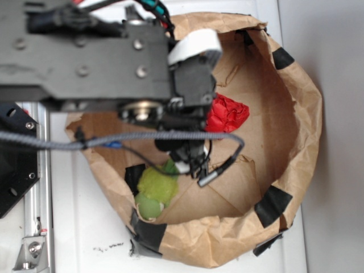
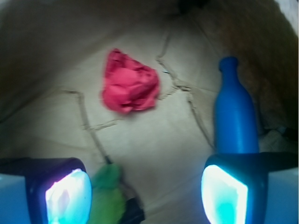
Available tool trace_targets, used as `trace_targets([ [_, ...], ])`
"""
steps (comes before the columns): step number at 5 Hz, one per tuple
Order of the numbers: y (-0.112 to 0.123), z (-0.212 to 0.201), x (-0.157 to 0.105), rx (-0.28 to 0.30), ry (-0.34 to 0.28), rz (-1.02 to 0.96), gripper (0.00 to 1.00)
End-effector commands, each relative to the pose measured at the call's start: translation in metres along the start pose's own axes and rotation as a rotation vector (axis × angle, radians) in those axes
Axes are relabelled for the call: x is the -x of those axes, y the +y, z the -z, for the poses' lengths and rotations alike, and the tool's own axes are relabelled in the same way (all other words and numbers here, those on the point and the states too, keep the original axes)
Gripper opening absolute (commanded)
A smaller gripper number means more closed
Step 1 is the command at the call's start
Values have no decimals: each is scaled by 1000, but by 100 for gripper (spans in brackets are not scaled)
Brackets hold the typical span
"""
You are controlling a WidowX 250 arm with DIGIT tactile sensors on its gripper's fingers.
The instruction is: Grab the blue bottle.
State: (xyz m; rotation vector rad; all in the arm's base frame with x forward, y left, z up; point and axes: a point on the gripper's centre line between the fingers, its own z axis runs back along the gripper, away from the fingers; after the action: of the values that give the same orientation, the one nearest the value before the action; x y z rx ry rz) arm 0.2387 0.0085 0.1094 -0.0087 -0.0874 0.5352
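**Control:** What's on the exterior view?

**Me:** I'm looking down on a brown paper bag (image 1: 296,114), its rim rolled back and patched with black tape (image 1: 273,206), sitting on a white surface (image 1: 85,239). My arm (image 1: 85,54) covers much of the opening. Inside I can make out the red wrinkly ball (image 1: 227,112) beside the end of my arm and the green plush toy (image 1: 156,190) near the low edge. Of the blue bottle (image 1: 112,145) I only get a sliver of bright blue showing under the arm and its grey cable (image 1: 142,137). The fingers (image 1: 190,156) hang over the bag floor; from here I can't tell how they stand.

**Control:** And the wrist camera?

**Me:** Much better. The blue bottle (image 2: 235,114) lies on the bag floor to the right: smooth, matte, bright blue, a cylindrical body narrowing to a slim neck that points away from me. Its base end runs behind my right-hand finger pad (image 2: 223,195). The red wrinkly ball (image 2: 130,88) sits left of centre, well apart from the bottle. The green plush toy (image 2: 106,196) is low in the frame, just beside the left pad (image 2: 67,198). The fingers (image 2: 145,196) are spread wide with nothing held between them.

**Control:** Any labels or writing?

**Me:** None I can read on the bottle or the bag.
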Motion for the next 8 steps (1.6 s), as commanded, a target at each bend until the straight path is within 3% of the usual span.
trace_targets([
  [1,15,11,-15,-25,-23,-43,100],
  [4,50,9,-17,-99,-37,-78,100],
  [8,56,32,-28,-162,-51,-10,100],
])
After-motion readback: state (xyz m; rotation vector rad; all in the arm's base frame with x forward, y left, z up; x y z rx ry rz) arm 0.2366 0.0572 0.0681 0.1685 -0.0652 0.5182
